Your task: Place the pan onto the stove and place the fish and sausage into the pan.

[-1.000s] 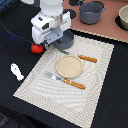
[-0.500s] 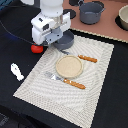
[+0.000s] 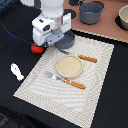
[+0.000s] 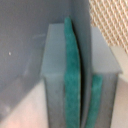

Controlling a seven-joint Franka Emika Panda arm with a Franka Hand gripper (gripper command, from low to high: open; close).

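Note:
The dark grey-blue pan sits at the far corner of the woven placemat, off the stove. My gripper is down on it. In the wrist view the teal pads stand close together with a thin grey wall between them, so the gripper is shut on the pan. The red sausage lies on the black table beside the gripper, toward the exterior view's left. The white fish lies further left and nearer. The pinkish-brown stove is at the back right.
A larger grey pot stands on the stove, and a pale bowl at its right edge. On the placemat are a tan plate, an orange-handled knife and an orange-handled fork.

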